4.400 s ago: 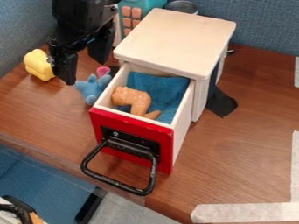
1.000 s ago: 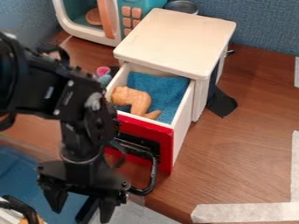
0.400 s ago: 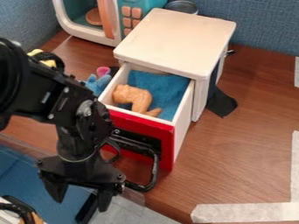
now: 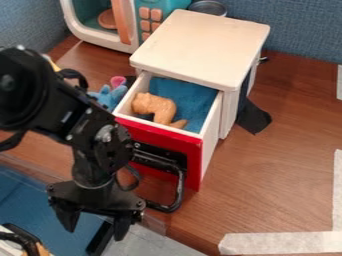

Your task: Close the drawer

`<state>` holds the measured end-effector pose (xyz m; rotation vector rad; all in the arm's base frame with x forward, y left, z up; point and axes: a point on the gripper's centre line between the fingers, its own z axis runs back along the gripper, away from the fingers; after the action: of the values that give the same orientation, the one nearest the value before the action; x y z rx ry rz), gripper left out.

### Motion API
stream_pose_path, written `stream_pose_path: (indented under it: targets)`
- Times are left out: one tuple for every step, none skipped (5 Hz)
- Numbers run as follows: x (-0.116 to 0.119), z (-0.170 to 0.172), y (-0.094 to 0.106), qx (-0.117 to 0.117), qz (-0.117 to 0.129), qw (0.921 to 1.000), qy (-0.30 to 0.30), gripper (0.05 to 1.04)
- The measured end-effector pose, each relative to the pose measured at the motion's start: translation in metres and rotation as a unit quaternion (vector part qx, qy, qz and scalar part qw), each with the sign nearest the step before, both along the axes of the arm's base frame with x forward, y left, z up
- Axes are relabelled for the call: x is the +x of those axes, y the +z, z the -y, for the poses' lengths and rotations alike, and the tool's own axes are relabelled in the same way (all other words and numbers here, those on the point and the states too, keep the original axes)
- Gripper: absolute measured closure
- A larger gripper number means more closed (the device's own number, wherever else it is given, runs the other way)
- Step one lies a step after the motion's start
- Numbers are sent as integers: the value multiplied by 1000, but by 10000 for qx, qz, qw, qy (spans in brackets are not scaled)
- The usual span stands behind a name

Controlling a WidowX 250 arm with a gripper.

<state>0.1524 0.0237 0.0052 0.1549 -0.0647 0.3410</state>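
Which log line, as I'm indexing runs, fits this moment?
drawer: open | orange toy: inside | gripper: beside handle, fingers apart | closing: unfinished

No text, labels, brands, numbers or signs can be read.
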Motion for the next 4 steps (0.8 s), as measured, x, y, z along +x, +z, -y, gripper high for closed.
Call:
stream_pose_path:
  targets:
    - [11,3,4,-64,58,9999,104,82]
    - [18,7,11,-191,-3,9996,189,83]
    - [33,10,21,-270,143,9992,253,83]
    - [41,11,21,-292,195,9991,255,83]
